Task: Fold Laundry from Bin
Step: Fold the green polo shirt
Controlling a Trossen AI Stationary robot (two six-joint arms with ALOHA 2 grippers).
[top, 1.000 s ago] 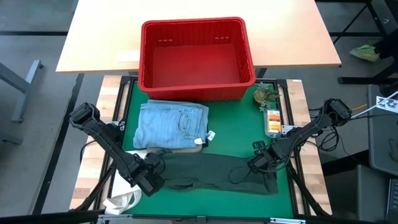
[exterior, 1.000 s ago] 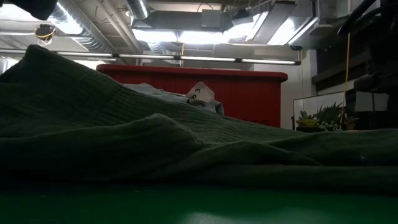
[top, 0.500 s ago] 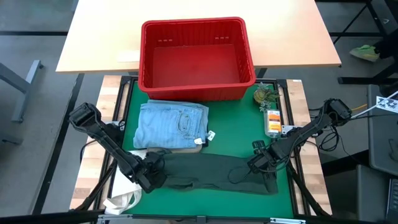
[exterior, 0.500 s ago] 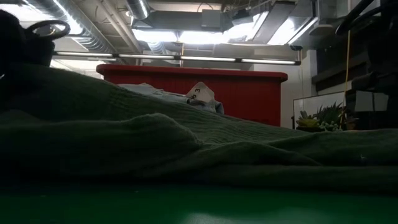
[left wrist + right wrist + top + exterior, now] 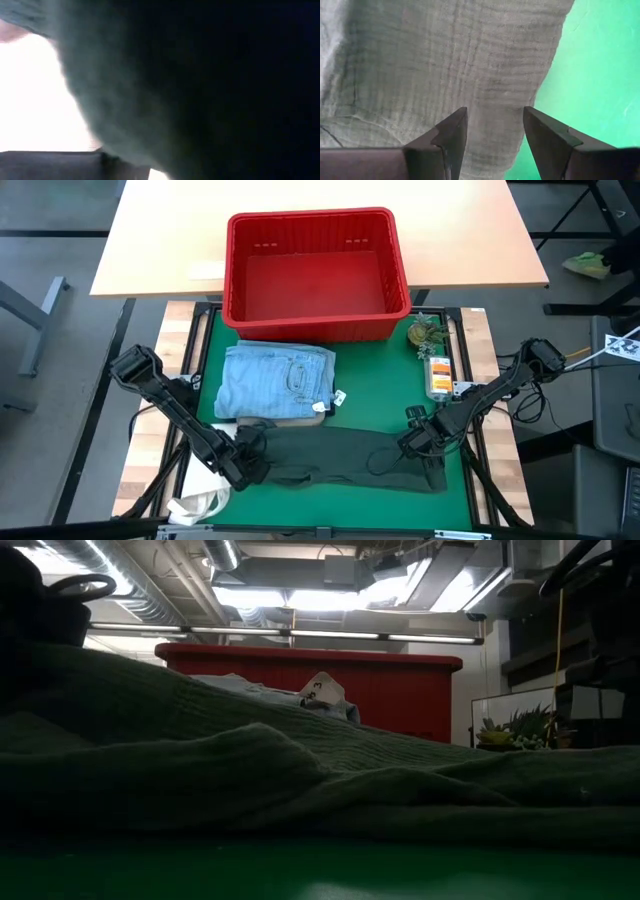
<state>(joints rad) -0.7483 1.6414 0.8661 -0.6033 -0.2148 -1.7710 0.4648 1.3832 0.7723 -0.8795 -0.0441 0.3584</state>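
Dark green piece spread along table front edge. Right claw apart over its right end; left claw at left end, state undeterminable. Grip both ends evenly before folding.

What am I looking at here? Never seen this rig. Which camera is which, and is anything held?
Two robot arms work at a green table. One camera looks down from above, one sits at table height, and one rides on each wrist. The red bin at the back is empty. In front lie folded light jeans and a dark green piece. The left gripper is at that piece's left end; its camera shows mostly cloth. The right gripper is open over the right end, holding nothing.
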